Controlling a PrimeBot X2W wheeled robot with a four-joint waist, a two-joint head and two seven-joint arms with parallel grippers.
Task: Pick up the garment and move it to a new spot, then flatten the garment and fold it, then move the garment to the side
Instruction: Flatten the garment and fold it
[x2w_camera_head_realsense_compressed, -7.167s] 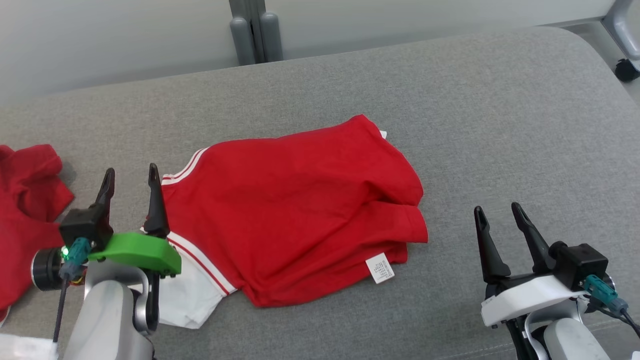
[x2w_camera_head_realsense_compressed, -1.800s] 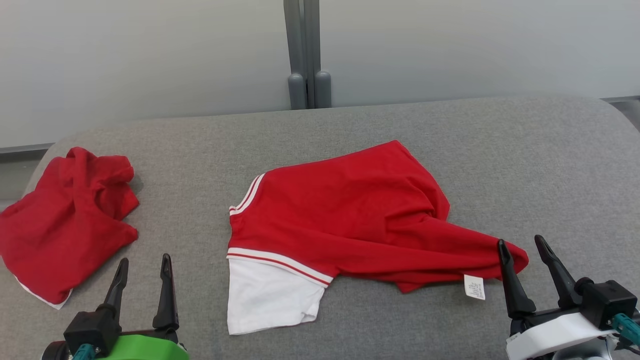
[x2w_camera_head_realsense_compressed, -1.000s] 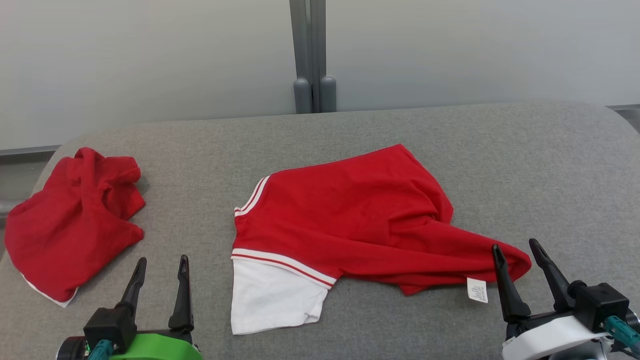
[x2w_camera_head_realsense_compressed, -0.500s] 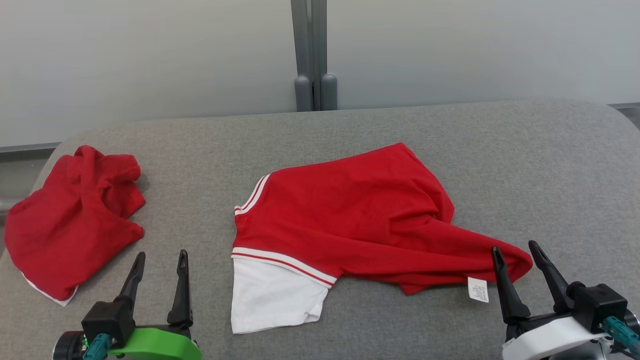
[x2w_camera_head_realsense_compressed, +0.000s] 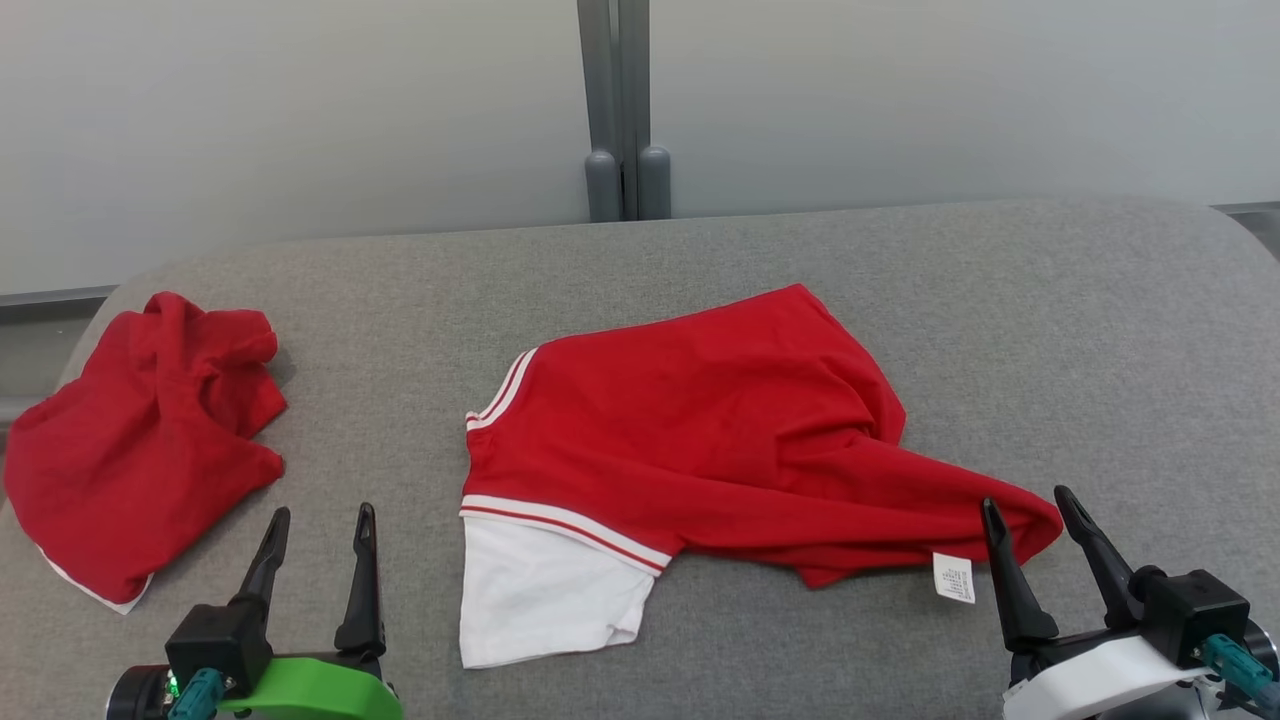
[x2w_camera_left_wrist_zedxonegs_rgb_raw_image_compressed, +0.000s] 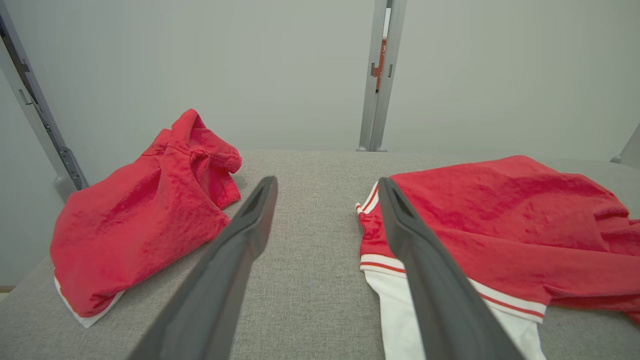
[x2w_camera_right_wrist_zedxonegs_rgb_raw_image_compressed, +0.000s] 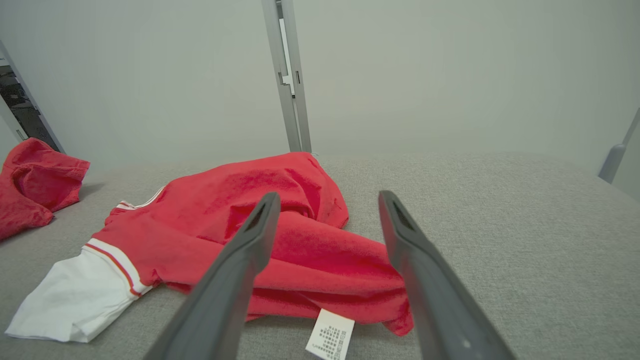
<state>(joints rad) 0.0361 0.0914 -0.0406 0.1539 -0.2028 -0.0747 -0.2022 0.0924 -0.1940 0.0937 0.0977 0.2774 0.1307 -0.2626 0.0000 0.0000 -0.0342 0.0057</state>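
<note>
Grey worktop (x2w_camera_head_realsense_compressed: 1100, 330) meets pale wall (x2w_camera_head_realsense_compressed: 300, 120), roomy right of red tee (x2w_camera_head_realsense_compressed: 700, 420); left pincer (x2w_camera_head_realsense_compressed: 322, 512) and right pincer (x2w_camera_head_realsense_compressed: 1026, 498) gape empty.

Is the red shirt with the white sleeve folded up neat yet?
No, not neatly. The red shirt lies rumpled on the gray cushion, one corner stretched toward the right hand, its white sleeve sticking out.

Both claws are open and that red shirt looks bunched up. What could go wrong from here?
1. The red shirt is creased, one corner stretched toward the right gripper; folding before smoothing would likely trap wrinkles.
2. A pinch there might catch only the top layer or the care label.
3. The left gripper points between the shirt and a second red garment; it could grab the wrong one.
</note>
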